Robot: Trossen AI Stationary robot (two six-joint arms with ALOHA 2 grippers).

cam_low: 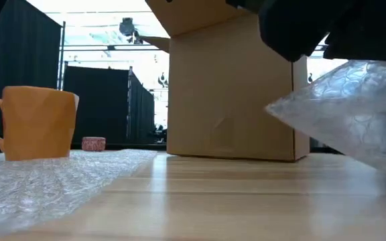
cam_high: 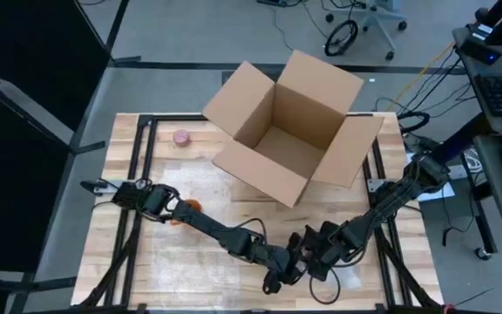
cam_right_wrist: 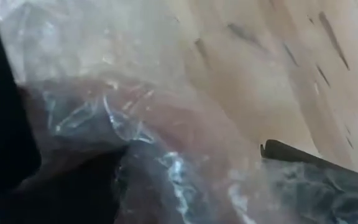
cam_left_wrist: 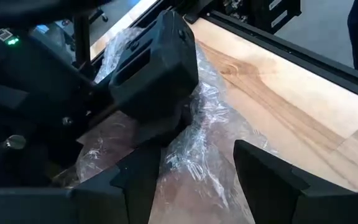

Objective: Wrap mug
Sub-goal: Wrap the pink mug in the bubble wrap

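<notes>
Mug [cam_low: 37, 122] on bubble wrap [cam_low: 52, 177], left of box [cam_low: 230, 94]

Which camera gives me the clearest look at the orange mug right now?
The low view: the orange mug stands upright on the bubble wrap, side visible, handle partly cut off. The high view shows only an orange sliver beside the left arm. Neither wrist view shows it, only wrap and wood.

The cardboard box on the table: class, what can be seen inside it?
From above, the open cardboard box shows only its bare brown floor; nothing lies inside. The corners under its raised flaps are hidden. The mug stands outside it, on the bubble wrap.
</notes>
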